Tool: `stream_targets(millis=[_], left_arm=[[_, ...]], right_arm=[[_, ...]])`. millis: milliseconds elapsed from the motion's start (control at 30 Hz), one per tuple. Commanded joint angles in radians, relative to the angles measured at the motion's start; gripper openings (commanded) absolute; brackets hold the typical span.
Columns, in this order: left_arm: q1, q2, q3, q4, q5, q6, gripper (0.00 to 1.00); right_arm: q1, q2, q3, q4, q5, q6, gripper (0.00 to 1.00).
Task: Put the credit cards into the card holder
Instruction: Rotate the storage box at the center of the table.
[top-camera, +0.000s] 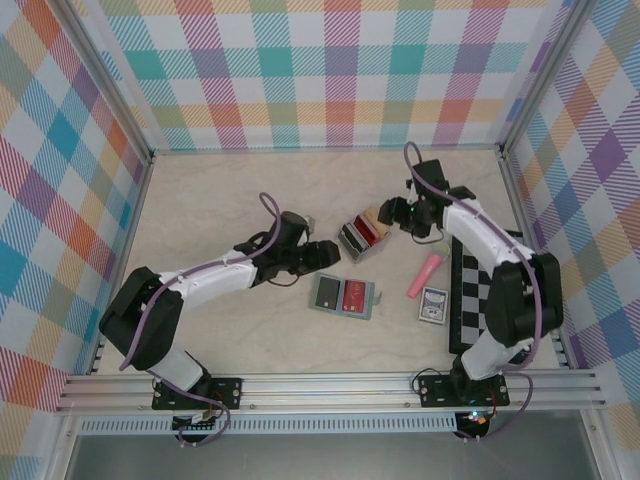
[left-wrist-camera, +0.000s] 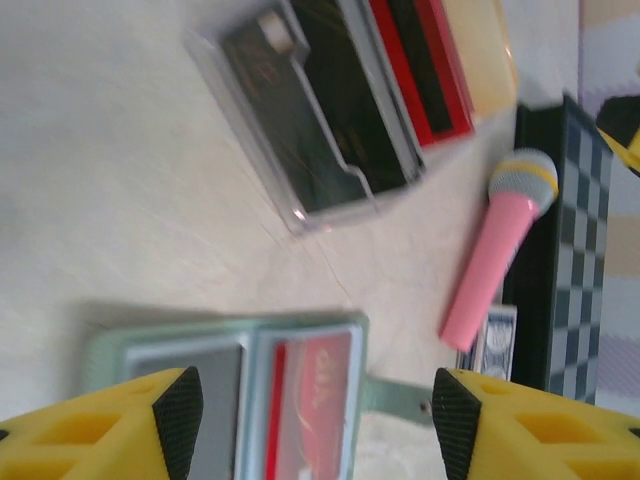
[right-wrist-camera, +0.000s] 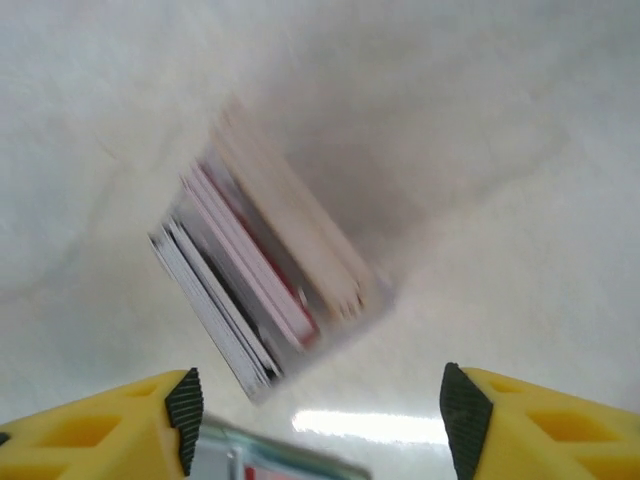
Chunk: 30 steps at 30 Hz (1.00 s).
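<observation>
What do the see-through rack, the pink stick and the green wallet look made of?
Rack: probably hard clear plastic; cards show through its glossy wall. Pink stick: smooth moulded plastic, it seems, with a grey mesh-like head. Wallet: likely soft faux leather or fabric; its green rim looks matte.

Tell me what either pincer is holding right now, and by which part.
Nothing is held: the left pincer and the right pincer both stand open.

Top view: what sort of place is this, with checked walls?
Probably a robot test booth: plaid walls on a metal frame enclose one table, a left arm and right arm are bolted to its near edge, and small props like a card holder lie out.
</observation>
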Motion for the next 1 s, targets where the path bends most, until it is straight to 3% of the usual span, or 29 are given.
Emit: stream_targets(millis=[0,100,300,633,867,967], left_arm=[[0.061,0.043,0.008,0.058,0.048,-0.075,0.65],[0.1,0.088,0.033,0.082,0.089,-0.108,0.64],[0.122,0.161,0.104,0.044,0.123,-0.088,0.64],[0.126,0.292,0.221,0.025,0.183,-0.089,0.63],[0.124,0.385,0.324,-0.047,0.181,-0.091,0.55],[0.124,0.408,0.345,-0.056,0.187,-0.09,0.51]], right_arm=[[-0.017,0.133,0.109,-0.04,-0.088,-0.076,0.7],[-0.021,0.238,0.222,-0.082,-0.084,-0.101,0.71],[-0.023,0.355,0.326,-0.133,-0.214,-0.143,0.71],[-0.02,0.29,0.191,-0.047,-0.447,-0.098,0.69],[-0.018,0.231,0.123,-0.027,-0.456,-0.083,0.69],[-0.016,0.212,0.12,-0.057,-0.344,-0.093,0.69]])
